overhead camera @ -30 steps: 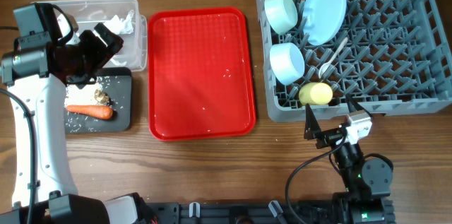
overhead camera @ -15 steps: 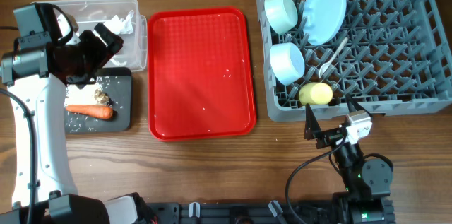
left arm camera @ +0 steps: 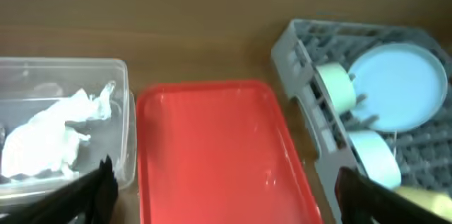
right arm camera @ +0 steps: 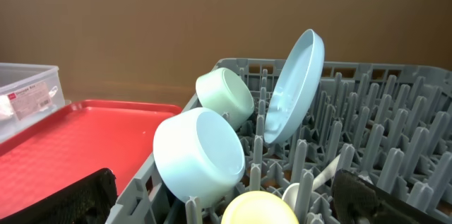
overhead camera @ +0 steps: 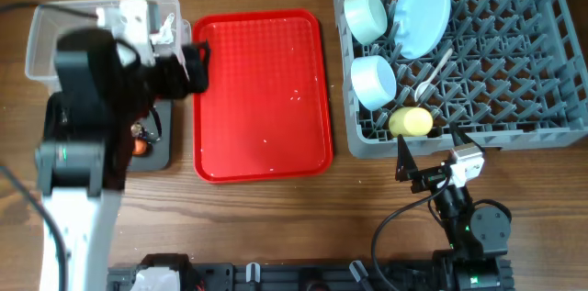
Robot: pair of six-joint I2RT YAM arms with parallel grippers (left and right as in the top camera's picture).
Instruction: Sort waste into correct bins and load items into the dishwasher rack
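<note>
Rice (overhead camera: pixel 294 95) on tray (overhead camera: pixel 220 144), 3 o'clock of left gripper (left arm camera: pixel 224 171): tiny, light, loose. Probably won't pinch; tip tray by its rim. Fingers spread and empty there and on right gripper (right arm camera: pixel 226 176).

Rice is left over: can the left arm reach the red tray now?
Probably yes. The left end effector hangs open at the red tray's left edge, empty, and only a few white grains lie on the tray; nothing blocks it.

Even, soft light, faint shadows — left arm (overhead camera: pixel 92 98) motion-blurred overhead; left wrist view soft
</note>
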